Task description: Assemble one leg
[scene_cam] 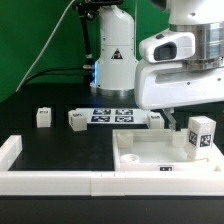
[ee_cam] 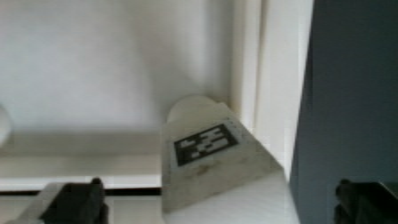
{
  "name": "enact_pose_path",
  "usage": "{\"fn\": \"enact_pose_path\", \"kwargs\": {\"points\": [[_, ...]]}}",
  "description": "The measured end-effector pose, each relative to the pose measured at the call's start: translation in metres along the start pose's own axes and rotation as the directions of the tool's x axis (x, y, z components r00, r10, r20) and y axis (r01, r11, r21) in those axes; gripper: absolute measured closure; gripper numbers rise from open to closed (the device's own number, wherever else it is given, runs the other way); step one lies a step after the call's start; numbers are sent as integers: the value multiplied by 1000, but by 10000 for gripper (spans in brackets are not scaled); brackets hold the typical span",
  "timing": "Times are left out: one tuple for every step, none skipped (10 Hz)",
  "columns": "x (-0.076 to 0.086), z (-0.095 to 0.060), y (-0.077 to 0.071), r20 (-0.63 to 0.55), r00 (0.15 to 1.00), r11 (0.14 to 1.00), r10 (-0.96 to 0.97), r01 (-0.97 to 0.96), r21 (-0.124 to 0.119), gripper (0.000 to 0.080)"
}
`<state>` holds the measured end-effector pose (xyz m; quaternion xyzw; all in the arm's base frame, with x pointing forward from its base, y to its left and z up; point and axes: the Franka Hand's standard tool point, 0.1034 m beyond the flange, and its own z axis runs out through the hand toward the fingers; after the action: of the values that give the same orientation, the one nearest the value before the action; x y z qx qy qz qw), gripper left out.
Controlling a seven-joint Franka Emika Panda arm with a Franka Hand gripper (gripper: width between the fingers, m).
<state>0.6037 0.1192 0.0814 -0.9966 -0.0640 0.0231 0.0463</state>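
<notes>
Seemingly leg (scene_cam: 200, 137) upright on panel (scene_cam: 145, 152), long axis vertical.

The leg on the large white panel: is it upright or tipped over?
Upright: the leg stands on end on the panel, its tag face vertical.

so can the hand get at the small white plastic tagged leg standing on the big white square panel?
Probably yes. The hand is open and the leg lines up between its fingers in the wrist view, uncovered. The panel rim runs close beside it.
</notes>
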Motion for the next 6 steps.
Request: {"fn": "enact_pose_path", "kwargs": {"points": [[-1, 0, 2, 1, 989, 989, -150, 150, -18, 150], [0, -1, 2, -1, 976, 976, -219, 218, -24, 150], [0, 0, 3, 1, 964, 964, -266, 266, -23, 150], [0, 0, 3, 1, 967, 967, -254, 254, -23, 150], [0, 0, 3, 1, 967, 967, -255, 255, -23, 272], [0, 0, 3, 1, 967, 967, -255, 255, -22, 272]]}}
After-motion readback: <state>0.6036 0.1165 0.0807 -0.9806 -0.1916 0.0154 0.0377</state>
